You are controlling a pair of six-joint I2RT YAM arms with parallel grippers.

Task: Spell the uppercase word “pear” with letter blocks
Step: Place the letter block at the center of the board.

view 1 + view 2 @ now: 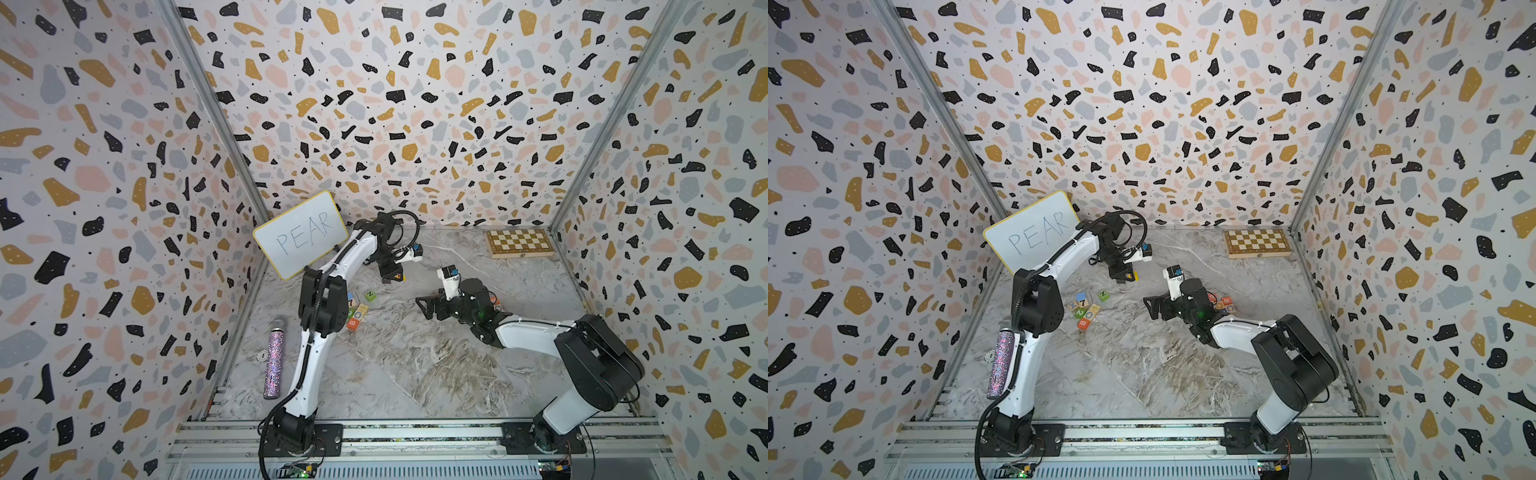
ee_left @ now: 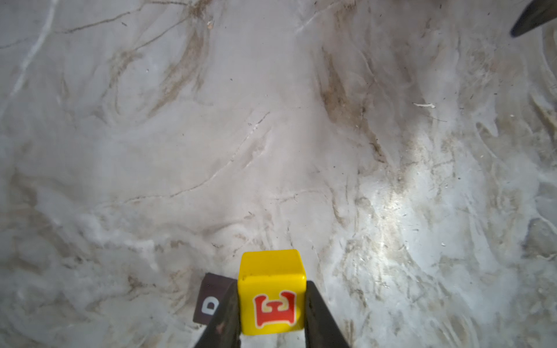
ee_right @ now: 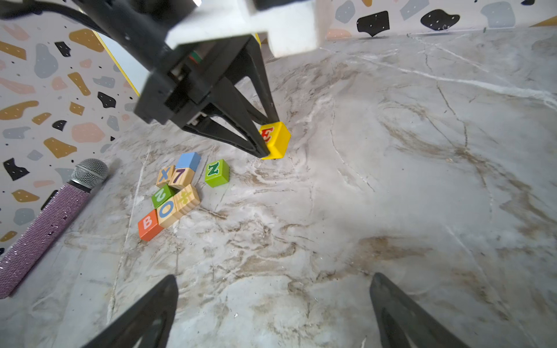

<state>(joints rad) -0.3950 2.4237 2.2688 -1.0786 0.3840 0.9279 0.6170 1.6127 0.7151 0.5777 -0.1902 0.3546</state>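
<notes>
Left pincer [image 3: 269,138]: clenched on the yellow E block [image 2: 271,271], just beside the dark P block [image 2: 211,298], mid-table.
Right pincer [image 3: 274,278]: released, empty.
Done: P looks placed.
Remaining: release E; fetch the A and R blocks [image 1: 1226,299] from the right.

You have the small yellow wooden E cube [image 2: 271,292] between the fingers of the left gripper [image 3: 269,138], just beside the dark P cube [image 2: 211,298]. The heap of other wooden letter blocks [image 3: 174,195] lies between them and the glittery purple microphone [image 3: 45,217].
</notes>
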